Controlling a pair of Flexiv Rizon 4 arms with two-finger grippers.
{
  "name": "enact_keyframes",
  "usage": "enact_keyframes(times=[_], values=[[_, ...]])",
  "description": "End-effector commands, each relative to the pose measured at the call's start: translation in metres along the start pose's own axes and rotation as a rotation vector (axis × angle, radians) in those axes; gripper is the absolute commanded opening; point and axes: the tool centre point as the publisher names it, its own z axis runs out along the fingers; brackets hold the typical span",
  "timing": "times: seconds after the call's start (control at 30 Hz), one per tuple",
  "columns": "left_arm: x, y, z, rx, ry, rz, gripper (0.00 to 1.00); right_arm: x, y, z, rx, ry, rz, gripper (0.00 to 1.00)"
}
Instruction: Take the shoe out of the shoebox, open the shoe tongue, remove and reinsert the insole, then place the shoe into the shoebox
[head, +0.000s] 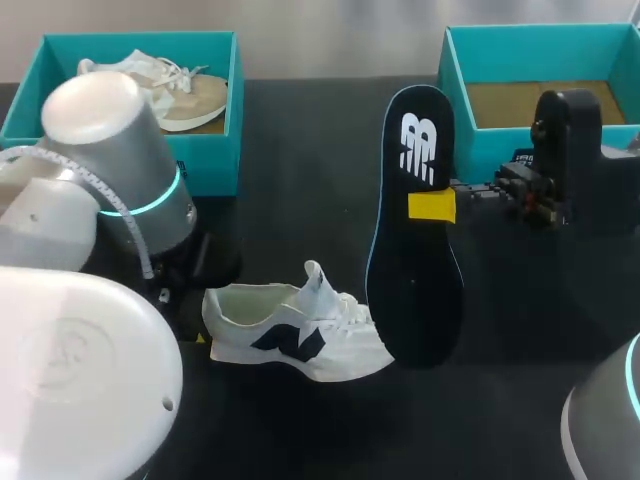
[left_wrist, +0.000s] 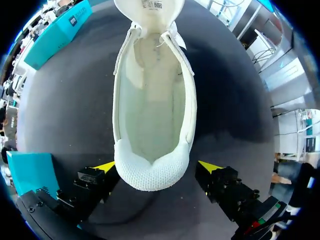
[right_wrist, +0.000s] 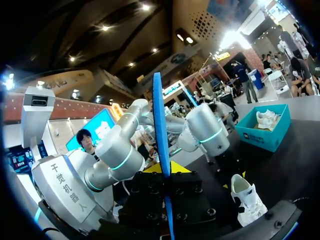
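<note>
White shoe (head: 295, 335) stands upright on the black worktop (head: 300, 160), near the front-middle, toe toward the right arm's side, tongue pulled up; out of either box; in the left wrist view its inside shows pale and bare.

Left pincer (left_wrist: 156, 167) low at the shoe's heel, open; yellow tips stand either side of the heel; one tip is just beside it, the other has a visible gap, so no grip.

Right pincer (right_wrist: 166, 167) closed on the insole (head: 415, 260); black insole with blue edge held upright above the worktop, heel end up, toe end down just beside the shoe's toe; cannot tell whether it touches the shoe; in the right wrist view it is seen edge-on, clamped between the yellow tips.

Far-right shoebox (head: 480, 150), teal, brown floor showing, sits behind the right pincer; far-left shoebox (head: 210, 150), teal, holds a second shoe (head: 185, 95), white and beige.
</note>
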Motion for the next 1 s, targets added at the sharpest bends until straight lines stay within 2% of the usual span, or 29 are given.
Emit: enact_keyframes(times=[0.03,0.17,0.53,0.83,1.0], values=[[0.0,-0.006,-0.004,-0.083,-0.005,0.006,1.0,0.004,-0.003,0.0,-0.005,-0.009,0.001,0.0],[0.001,-0.012,-0.01,-0.121,-0.013,0.01,1.0,0.004,-0.003,0.0,-0.005,-0.009,0.001,0.0],[0.0,-0.012,-0.01,-0.134,-0.014,0.028,1.0,0.004,-0.003,0.0,-0.005,-0.009,0.001,0.0],[-0.004,-0.02,-0.052,-0.116,-0.032,0.043,1.0,0.004,-0.003,0.0,-0.005,-0.009,0.001,0.0],[-0.012,-0.039,-0.063,-0.1,-0.023,0.049,1.0,0.004,-0.003,0.0,-0.005,-0.009,0.001,0.0]])
